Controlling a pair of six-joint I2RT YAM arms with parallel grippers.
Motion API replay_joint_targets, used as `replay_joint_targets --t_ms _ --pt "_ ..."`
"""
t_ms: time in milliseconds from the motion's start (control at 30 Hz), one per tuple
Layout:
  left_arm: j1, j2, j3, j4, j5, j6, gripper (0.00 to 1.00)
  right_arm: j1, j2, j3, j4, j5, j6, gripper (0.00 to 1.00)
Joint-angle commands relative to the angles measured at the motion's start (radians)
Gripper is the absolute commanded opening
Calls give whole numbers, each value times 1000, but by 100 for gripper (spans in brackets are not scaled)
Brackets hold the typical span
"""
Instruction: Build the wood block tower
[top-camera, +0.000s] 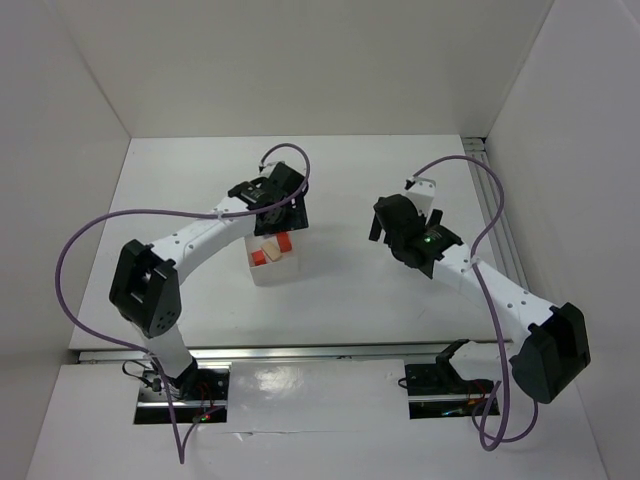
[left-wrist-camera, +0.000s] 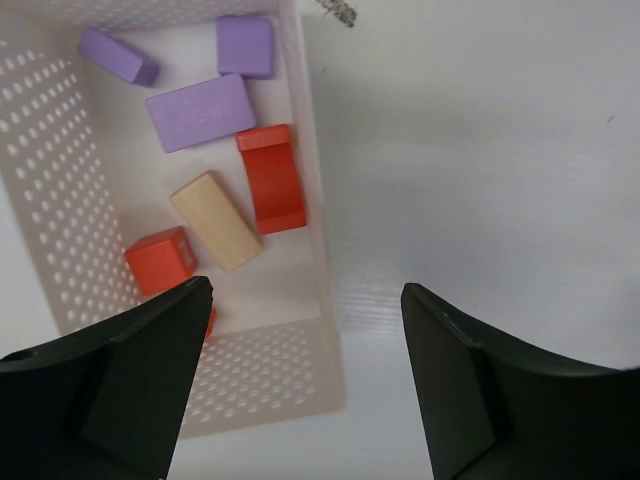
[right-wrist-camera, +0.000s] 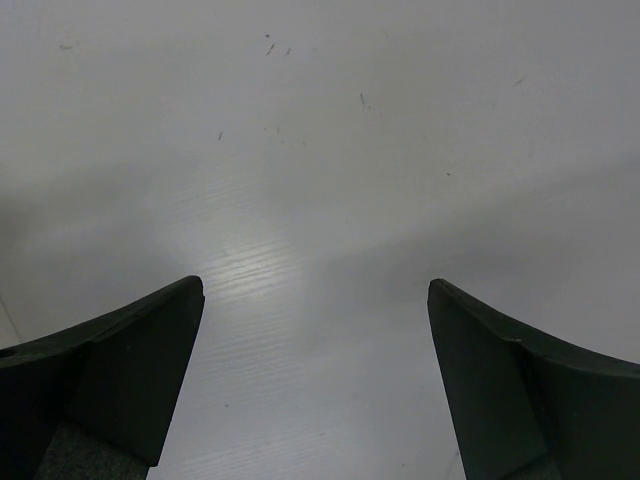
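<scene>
Inside the white box (left-wrist-camera: 60, 200) lie all the wood blocks (left-wrist-camera: 200, 111), flat and loose, so we see no tower standing yet. We judge the left gripper (left-wrist-camera: 305, 300) hangs above the box's edge, jaws spread wide and empty, to grasp the box itself. Against the box's long wall, the red-orange block (left-wrist-camera: 272, 178) has its long axis along that wall. The tan block (left-wrist-camera: 215, 220) touching it runs slantwise. Well away from the box, the right gripper (right-wrist-camera: 315, 290) hovers over the table (right-wrist-camera: 320, 120), jaws likewise released, probably leaving room for stacking.
</scene>
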Motion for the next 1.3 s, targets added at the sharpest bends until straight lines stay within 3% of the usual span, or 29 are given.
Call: replay_joint_targets --t_ms 0,133,433,533,567,600,733,967,1100,1267 --pt "-17 28 64 33 3 -45 89 11 -21 -12 -19 31 -9 100" --pt "-17 118 131 -6 -19 -74 86 11 7 -12 -19 31 -18 100" --pt "-17 229 167 -37 -50 -117 61 11 34 -21 -19 51 -29 100" --pt "-17 229 167 -48 -60 -126 45 11 34 -21 -19 69 -29 100" --pt "-17 211 167 -48 -60 -126 38 11 34 -30 -19 69 -29 100" --pt "-17 200 167 -48 -60 -116 25 11 25 -30 -19 81 -29 100" --pt "-26 132 193 -39 30 -33 0 11 4 -30 -28 114 -17 96" --pt "-26 59 269 44 403 124 0 11 -58 30 -59 137 -17 95" --pt "-17 28 236 220 674 122 0 11 -101 62 -101 128 -17 95" --pt "-6 51 193 397 878 49 0 11 -163 87 -145 137 -7 95"
